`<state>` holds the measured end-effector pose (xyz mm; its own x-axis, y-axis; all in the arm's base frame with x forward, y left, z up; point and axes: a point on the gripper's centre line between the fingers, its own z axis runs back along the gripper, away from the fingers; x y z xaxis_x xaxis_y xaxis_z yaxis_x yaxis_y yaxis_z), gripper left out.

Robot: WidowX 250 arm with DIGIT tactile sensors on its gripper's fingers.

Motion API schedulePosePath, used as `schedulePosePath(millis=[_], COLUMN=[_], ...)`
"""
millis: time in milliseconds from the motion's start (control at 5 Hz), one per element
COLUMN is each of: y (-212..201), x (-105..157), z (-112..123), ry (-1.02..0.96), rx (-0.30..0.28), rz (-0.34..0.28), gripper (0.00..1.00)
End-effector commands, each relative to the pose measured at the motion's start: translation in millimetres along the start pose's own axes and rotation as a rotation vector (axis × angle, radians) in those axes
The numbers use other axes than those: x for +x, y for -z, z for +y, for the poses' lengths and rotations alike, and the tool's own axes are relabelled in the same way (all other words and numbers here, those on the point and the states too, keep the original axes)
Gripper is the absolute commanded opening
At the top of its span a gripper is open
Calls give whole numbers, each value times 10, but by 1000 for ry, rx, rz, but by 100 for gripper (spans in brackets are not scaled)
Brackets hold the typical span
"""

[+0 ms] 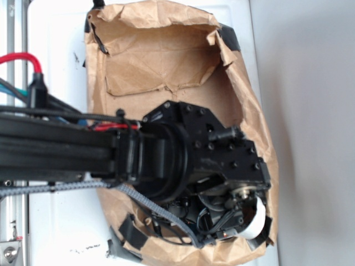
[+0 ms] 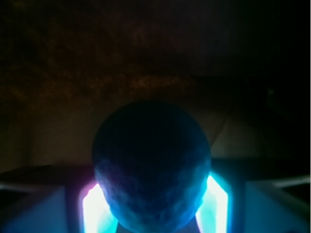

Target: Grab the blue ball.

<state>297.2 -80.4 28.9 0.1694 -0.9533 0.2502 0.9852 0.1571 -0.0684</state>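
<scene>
In the wrist view the blue ball (image 2: pixel 151 165) fills the middle, dark on top and dimpled blue lower down. It sits between my two fingers, whose pads (image 2: pixel 97 206) glow cyan against its left and right sides. My gripper (image 2: pixel 153 208) is shut on the blue ball. In the exterior view the black arm reaches in from the left, and the gripper (image 1: pixel 233 213) points down into a brown paper-lined box (image 1: pixel 166 61). The wrist body hides the ball in that view.
The box's crumpled paper walls (image 1: pixel 252 105) rise around the gripper on the right and front. A white rounded thing (image 1: pixel 258 221) shows beside the gripper at the box's lower right. Black tape (image 1: pixel 130 233) holds the box corners. Red and black cables (image 1: pixel 33 72) run at the left.
</scene>
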Motion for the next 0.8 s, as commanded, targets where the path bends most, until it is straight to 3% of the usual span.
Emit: schedulePosePath(millis=[0, 200, 400, 600], y=[-756, -1153, -1350, -1566], x=[-193, -424, -497, -611], z=[-1, -47, -138, -216], ry=[-140, -242, -430, -685], rx=[137, 183, 237, 216], rz=[-20, 1, 128, 220], gripper=[0, 0, 0, 0])
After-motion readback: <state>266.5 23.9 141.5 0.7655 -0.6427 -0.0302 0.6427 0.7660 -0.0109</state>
